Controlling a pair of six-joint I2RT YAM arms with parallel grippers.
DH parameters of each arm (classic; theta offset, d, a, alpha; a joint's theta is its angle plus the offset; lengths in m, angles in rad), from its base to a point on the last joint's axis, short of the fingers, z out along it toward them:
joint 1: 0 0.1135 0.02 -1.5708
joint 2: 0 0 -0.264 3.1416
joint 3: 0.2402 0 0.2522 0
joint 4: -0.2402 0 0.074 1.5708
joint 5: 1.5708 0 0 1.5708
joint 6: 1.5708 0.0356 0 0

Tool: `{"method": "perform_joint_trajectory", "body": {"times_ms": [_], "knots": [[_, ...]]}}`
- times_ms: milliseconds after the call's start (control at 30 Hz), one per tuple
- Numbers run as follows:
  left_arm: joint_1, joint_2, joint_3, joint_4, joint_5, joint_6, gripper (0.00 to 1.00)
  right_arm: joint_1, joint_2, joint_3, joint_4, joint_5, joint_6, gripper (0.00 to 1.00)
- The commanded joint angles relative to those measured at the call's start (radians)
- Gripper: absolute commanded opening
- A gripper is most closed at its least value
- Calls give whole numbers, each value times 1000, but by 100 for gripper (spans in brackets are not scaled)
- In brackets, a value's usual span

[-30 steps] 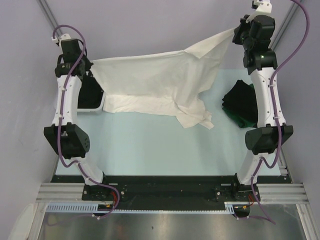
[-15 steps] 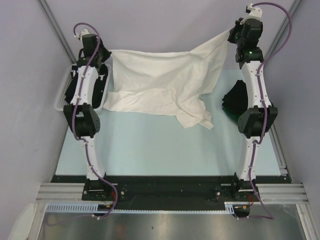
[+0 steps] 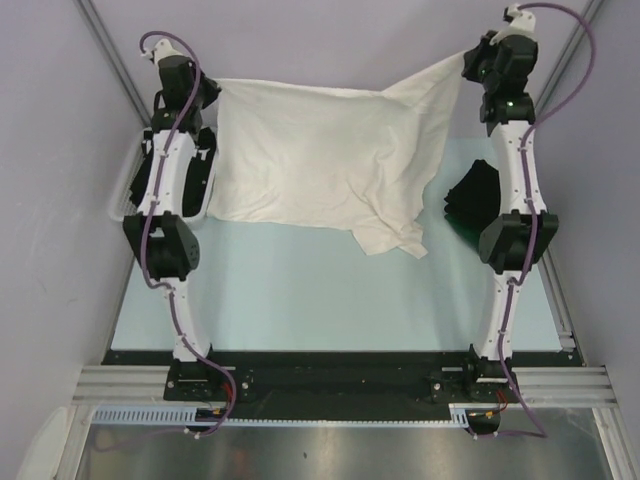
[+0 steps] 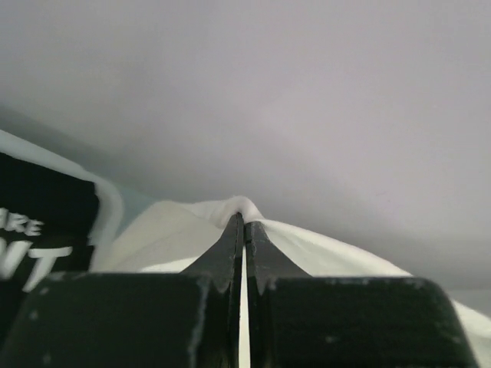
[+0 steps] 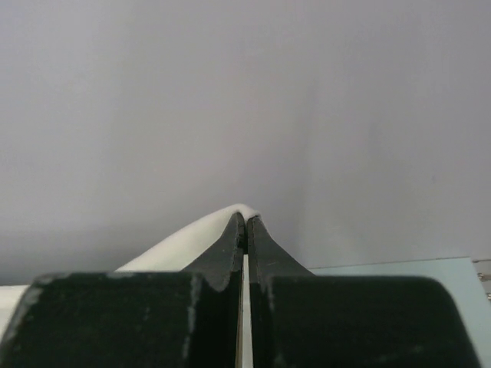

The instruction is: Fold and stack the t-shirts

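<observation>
I'm pinching the white t-shirt [image 3: 320,150] in left gripper [image 4: 244,224] and right gripper [image 5: 245,220]; these thin corner bites could be slipping, with the hem snagging beside the dark stack [image 3: 478,205].

Pale table [image 3: 300,290] bears dark folded tees [image 3: 468,205], basket [image 3: 120,197], hem of white tee [image 3: 320,150].

The white t-shirt [image 3: 320,150] hangs spread wide, its lower corner crumpled, left of a seemingly folded dark t-shirt pile [image 3: 466,205].

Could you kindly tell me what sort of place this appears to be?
Likely a robotics lab work cell: pale blue tabletop, plain grey enclosing walls, silver aluminium rail frame.
</observation>
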Motion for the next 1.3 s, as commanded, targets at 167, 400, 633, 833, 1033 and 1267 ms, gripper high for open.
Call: {"method": "perform_joint_trajectory", "body": {"times_ms": [167, 400, 633, 833, 1033, 1267], "knots": [[11, -851, -780, 124, -165, 190, 0, -9, -625, -275, -262, 55, 85, 0], [-324, -1161, -1074, -51, -383, 255, 0, -11, -960, -920, -473, -66, 269, 0], [-325, -1405, -1194, -582, -301, 78, 0, -49, -1025, -1060, -845, -137, 319, 0], [-325, -1474, -1120, -840, -315, 39, 0, -108, -1028, -1080, -1046, -269, 282, 0], [-325, -1526, -1142, -1003, -234, -33, 0, -132, -1051, -1129, -1155, -417, 265, 0], [-325, -1424, -985, -901, -338, 108, 0, -181, -964, -860, -1088, -315, 247, 0]]}}
